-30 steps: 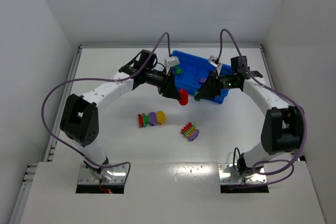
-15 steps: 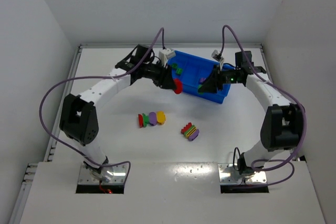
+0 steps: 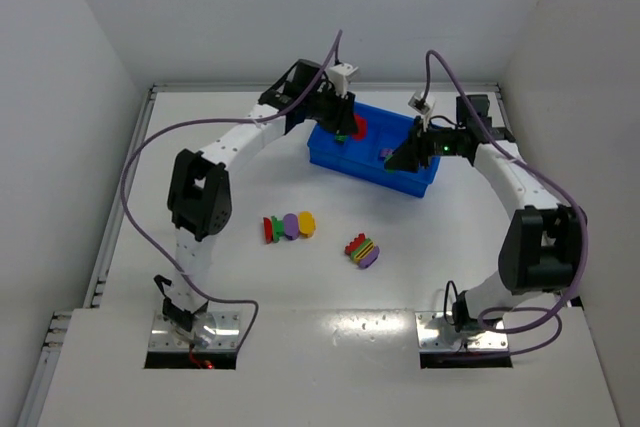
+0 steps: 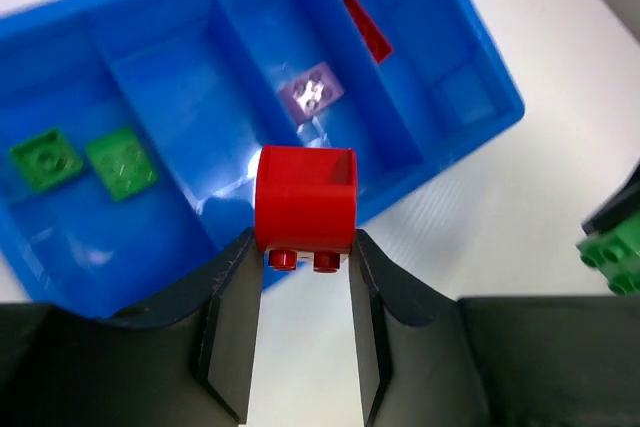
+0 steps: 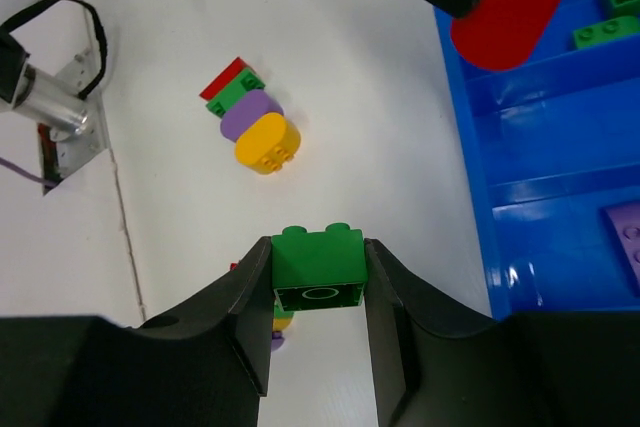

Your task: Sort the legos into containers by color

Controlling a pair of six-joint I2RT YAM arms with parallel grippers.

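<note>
While the left gripper [image 4: 305, 247] hangs over the blue bin [image 4: 160, 117], its two fingers are pinching a red brick [image 4: 305, 209], studs pointing down toward the camera, and the brick sits above the bin's near wall in the wrist view. Look at the bin itself: it lies close to the far edge of the table [image 3: 450, 237], about midway along it and slightly askew. Inside, two green plates [image 4: 45, 159] lie side by side in one end compartment, a purple piece [image 4: 313, 93] rests two compartments over, and a thin red piece [image 4: 367, 27] leans in the compartment at the other end.

Over on the other side, the right gripper [image 5: 318, 267] has its jaws clamped on a green brick [image 5: 318, 259], held above bare table just beside the bin's long wall, near the bin's right end. That same green brick peeks in at the right edge of the left wrist view.

Nearer the middle of the table, two multicoloured stacks are lying on their sides. One stack [image 3: 289, 226] runs red, green, purple, yellow in a row; the second stack [image 3: 362, 249], just to its right and a little nearer the arms, shows red, yellow, green and purple. Both lie well apart from the bin and from either gripper.
</note>
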